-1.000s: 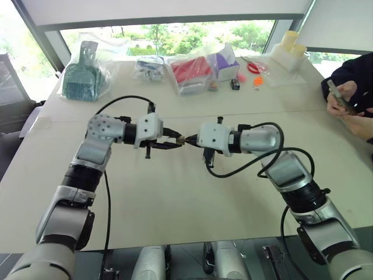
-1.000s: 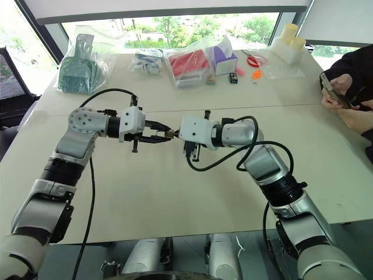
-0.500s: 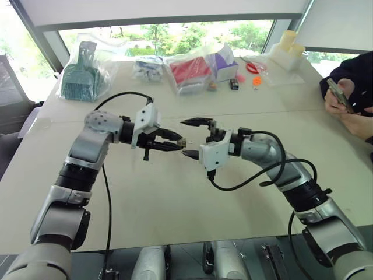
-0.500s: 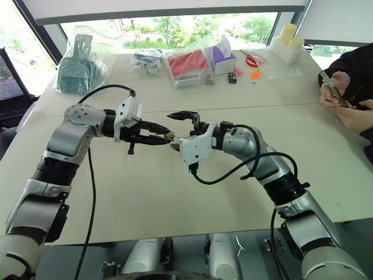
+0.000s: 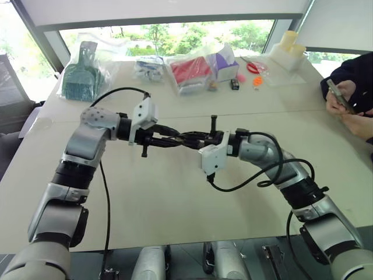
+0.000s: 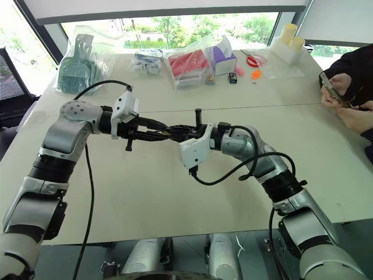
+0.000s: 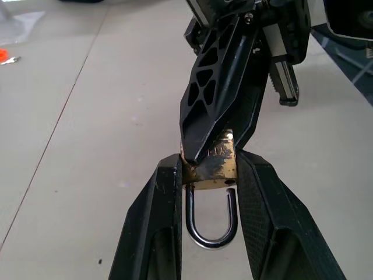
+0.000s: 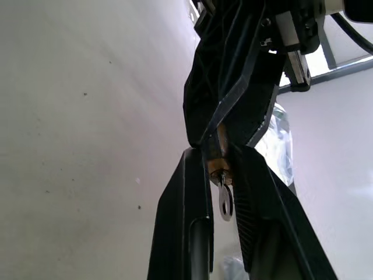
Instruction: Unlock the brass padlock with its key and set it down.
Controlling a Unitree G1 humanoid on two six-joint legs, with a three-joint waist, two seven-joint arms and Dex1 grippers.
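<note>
Left gripper point(image 7: 207, 175) pinching the brass padlock point(image 7: 211, 167) above the table point(image 5: 175, 198). Right gripper point(image 8: 217, 160) closing on its body, the key free between the fingers.

Daylight pours in from the windows point(image 5: 175, 35) along the far edge of the desk point(image 5: 175, 198), and the greenery outside is washed pale, nearly blown out at the top left corner. The desk reads evenly lit and soft grey-beige, with only faint, diffuse shadows under the arms. Straight lines bow near the edges in both eye views: wide-angle distortion, strongest at the window frame. In the left wrist view the brass padlock point(image 7: 211, 169) sits sharp and well lit, while the desk behind softens. The right wrist view is backlit: its black fingers point(image 8: 180, 233) go nearly to silhouette against a bright, hazy surface.
</note>
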